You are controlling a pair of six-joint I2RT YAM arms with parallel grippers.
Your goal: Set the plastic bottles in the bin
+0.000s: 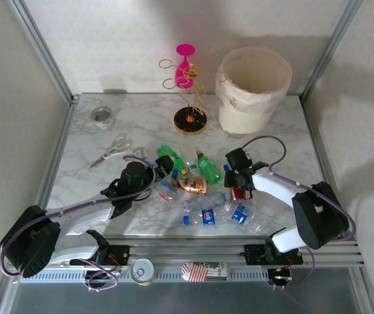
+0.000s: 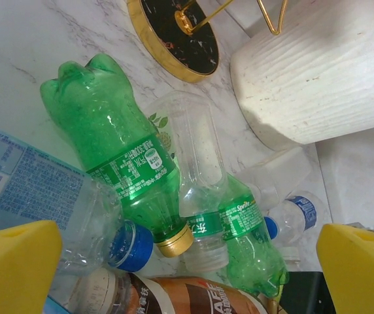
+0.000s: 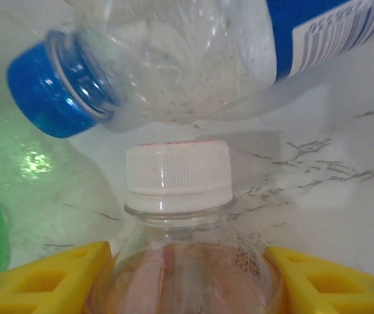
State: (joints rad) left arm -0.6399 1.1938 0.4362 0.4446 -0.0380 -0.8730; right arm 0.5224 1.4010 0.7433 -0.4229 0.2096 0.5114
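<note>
While the left gripper (image 2: 187, 271) gapes over green bottles (image 2: 115, 150), the right gripper (image 3: 187, 278) clamps a white-capped bottle (image 3: 177, 173). Both grippers: lower frame edge.

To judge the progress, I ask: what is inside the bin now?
Inside the bin, the bare upper inner wall is seen, with the white liner draped over the rim. The near wall covers the bottom, so any bottles there cannot be seen.

1. Top view: bright, even overhead light; the bin (image 1: 252, 88) throws a soft shadow on the back wall (image 1: 174, 33).
2. Left wrist: sharp; glints on the green bottle (image 2: 118, 154).
3. Right wrist: blue cap (image 3: 43, 91) slightly blurred, white cap (image 3: 177, 171) sharp.
</note>
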